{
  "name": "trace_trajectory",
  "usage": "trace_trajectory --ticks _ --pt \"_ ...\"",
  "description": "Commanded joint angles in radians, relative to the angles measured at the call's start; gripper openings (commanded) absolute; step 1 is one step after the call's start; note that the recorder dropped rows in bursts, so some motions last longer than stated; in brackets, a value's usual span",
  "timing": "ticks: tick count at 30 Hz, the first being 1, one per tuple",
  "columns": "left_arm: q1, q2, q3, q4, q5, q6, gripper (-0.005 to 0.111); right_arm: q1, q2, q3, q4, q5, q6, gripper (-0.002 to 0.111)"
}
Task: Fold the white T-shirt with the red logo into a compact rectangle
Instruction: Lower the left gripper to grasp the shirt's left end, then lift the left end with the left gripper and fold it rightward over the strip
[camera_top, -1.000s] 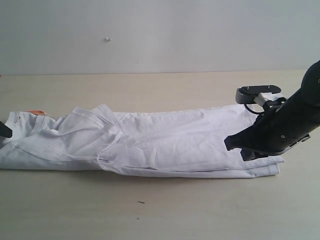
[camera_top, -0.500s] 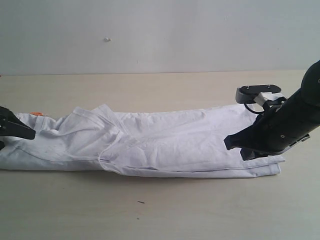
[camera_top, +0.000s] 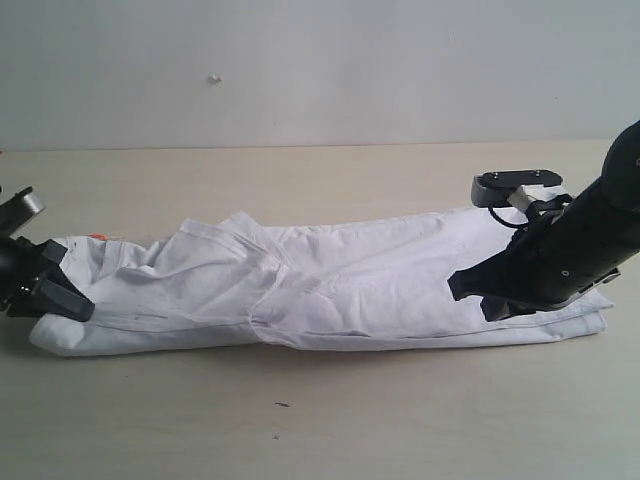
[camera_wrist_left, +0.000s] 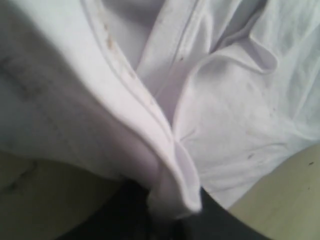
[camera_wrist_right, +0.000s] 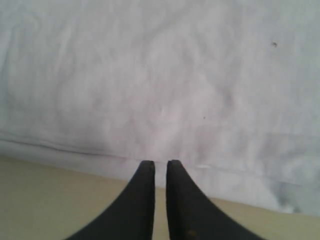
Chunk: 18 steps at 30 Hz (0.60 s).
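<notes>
At the left edge of the exterior view, the left gripper is clamped on one end of the white T-shirt. The shirt lies as a long band across the table, probably ready to be folded over. At right, the right gripper, fingers together, hovers above the other end.

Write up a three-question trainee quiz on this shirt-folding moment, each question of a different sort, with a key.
1. True or false: the left gripper is pinching a fold of the white T-shirt.
2. Pick one. The white T-shirt lies: A) as a long band across the table; B) crumpled into a ball; C) hanging over the table's edge.
3. Short answer: does any view show the red logo?

Key: 1 true; 2 A; 3 probably, an orange-red patch shows at the shirt's left end in the exterior view.
</notes>
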Motion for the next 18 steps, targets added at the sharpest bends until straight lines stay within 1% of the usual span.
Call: trace_trajectory --ticks 1,5,11,14,18 --pt "0.000 -0.038 -0.002 0.016 0.004 -0.002 0.000 -0.003 -0.003 0.003 -0.002 0.004 -0.009 0.009" --pt "0.039 -0.108 -0.035 0.014 0.020 -0.024 0.000 -0.003 -0.003 0.003 -0.002 0.011 -0.009 0.009" --pt "0.144 -0.239 -0.063 -0.009 0.037 -0.062 0.000 -0.003 -0.003 0.003 -0.002 0.013 -0.009 0.009" --pt "0.194 -0.295 -0.063 -0.083 0.042 -0.062 0.000 -0.003 -0.003 0.003 -0.002 0.013 -0.009 0.009" --pt "0.221 -0.357 -0.070 -0.194 0.070 -0.062 0.000 -0.003 -0.003 0.003 -0.002 0.018 -0.009 0.009"
